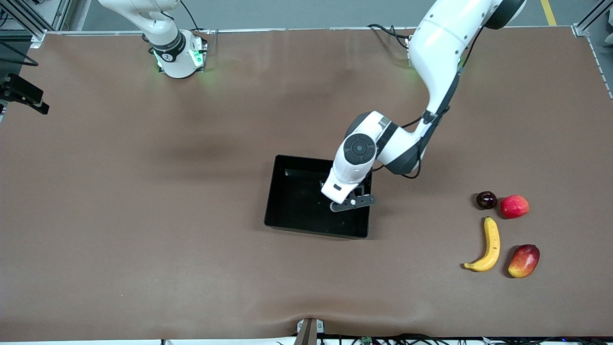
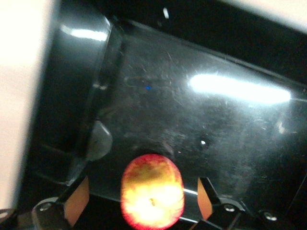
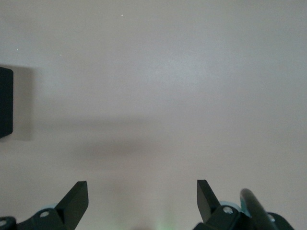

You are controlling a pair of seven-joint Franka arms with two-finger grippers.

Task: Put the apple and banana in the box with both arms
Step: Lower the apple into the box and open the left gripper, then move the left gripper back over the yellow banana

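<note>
left gripper (image 2: 143, 203) spread over the box (image 1: 287, 191), apple (image 2: 152, 197) loose between its fingers | right gripper (image 3: 142, 201) spread, waiting | banana (image 1: 486, 247) well apart from box; we fear the apple rolling when bumped

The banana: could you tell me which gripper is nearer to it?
Left. The left gripper is open over the box with the apple between its fingers; the right gripper waits over bare table, away from the banana.

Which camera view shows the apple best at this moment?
The left wrist view. There the apple sits in full sight between the open fingers of the left gripper, on the floor of the box. In the front view the left arm covers it. The right wrist view shows only bare table and a corner of the box.
</note>
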